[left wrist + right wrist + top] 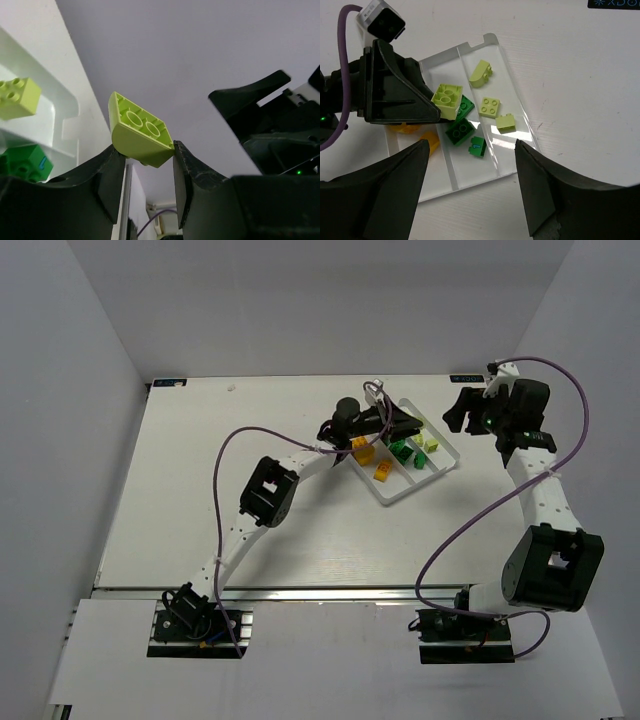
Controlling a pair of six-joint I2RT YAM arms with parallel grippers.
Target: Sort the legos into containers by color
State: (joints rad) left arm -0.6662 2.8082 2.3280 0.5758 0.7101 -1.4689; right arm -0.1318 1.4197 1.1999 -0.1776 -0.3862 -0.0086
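The white three-compartment tray (450, 452) lies at the back right, also in the right wrist view (485, 41). My left gripper (405, 425) hovers over it, shut on a pale yellow-green brick (140, 131), which also shows in the right wrist view (447, 100) above the middle compartment. Pale yellow-green bricks (490, 105) lie in one outer compartment. Dark green bricks (459, 132) lie in the middle one. Orange bricks (364, 451) lie in the other outer one, partly hidden by the left gripper. My right gripper (465, 412) is open and empty beside the tray, toward its far end.
The left arm's purple cable (235, 445) loops over the table on the left. The right arm's cable (470, 525) hangs over the table near the tray. White walls enclose the table at the back and on both sides.
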